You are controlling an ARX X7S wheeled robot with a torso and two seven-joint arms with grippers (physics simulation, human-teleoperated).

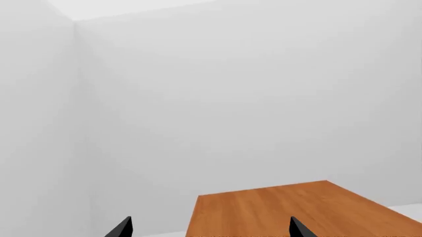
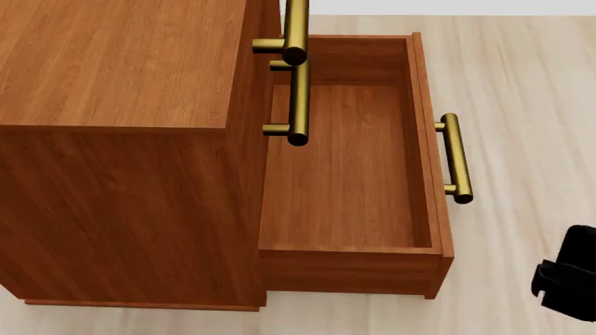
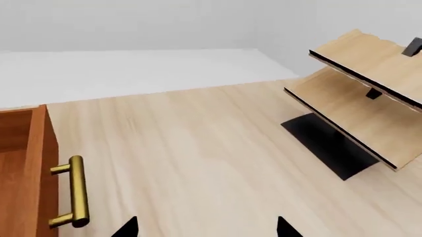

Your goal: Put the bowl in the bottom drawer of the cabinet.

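The bowl is out of view in every frame. In the head view the reddish-brown cabinet fills the left, and its bottom drawer is pulled far out to the right, with nothing inside. The drawer's brass handle faces right. My left gripper is open and holds nothing, hovering over the edge of the cabinet top. My right gripper is open over bare floor, just beyond the drawer front and its handle. A dark part of my right arm shows at the lower right.
The brass handles of the two upper drawers overhang the open drawer. A pale wooden rack on a black base stands on the light wood floor to the right of the drawer. White walls lie behind.
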